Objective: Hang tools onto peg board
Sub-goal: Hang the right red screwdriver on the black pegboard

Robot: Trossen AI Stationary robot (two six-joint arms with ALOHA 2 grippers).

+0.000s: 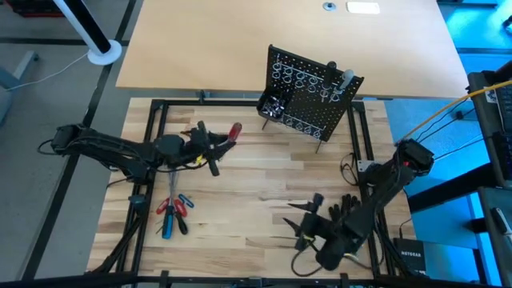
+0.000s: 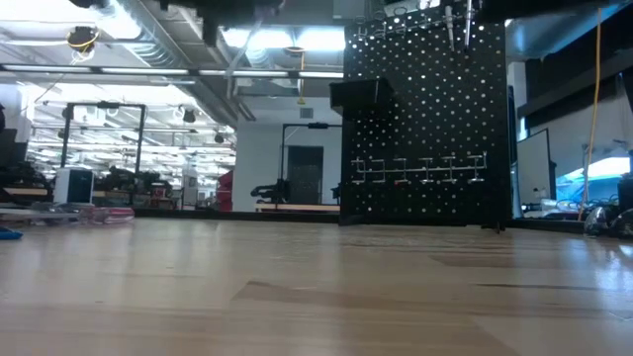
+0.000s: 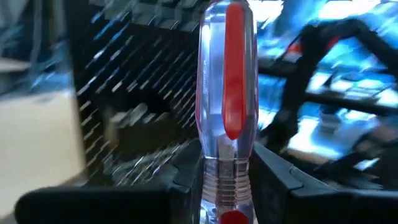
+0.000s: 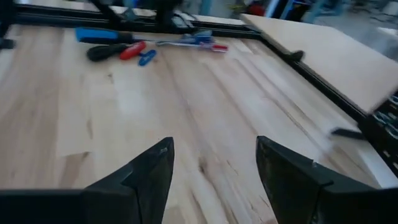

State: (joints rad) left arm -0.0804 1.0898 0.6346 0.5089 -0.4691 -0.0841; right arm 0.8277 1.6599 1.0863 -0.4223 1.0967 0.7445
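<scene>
While the left gripper (image 1: 214, 144) pinches the red-handled screwdriver (image 1: 233, 132), the peg board (image 1: 308, 94) stands at its two o'clock; right gripper (image 1: 308, 218) spread, empty

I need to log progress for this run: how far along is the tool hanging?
Done: at least two dark-handled tools already hang near the top of the peg board. In hand: the left claw grips a red-handled screwdriver, not yet at the board. Left: a small pile of red, blue and black tools lies on the table. The right claw waits open, empty, over bare wood.
</scene>
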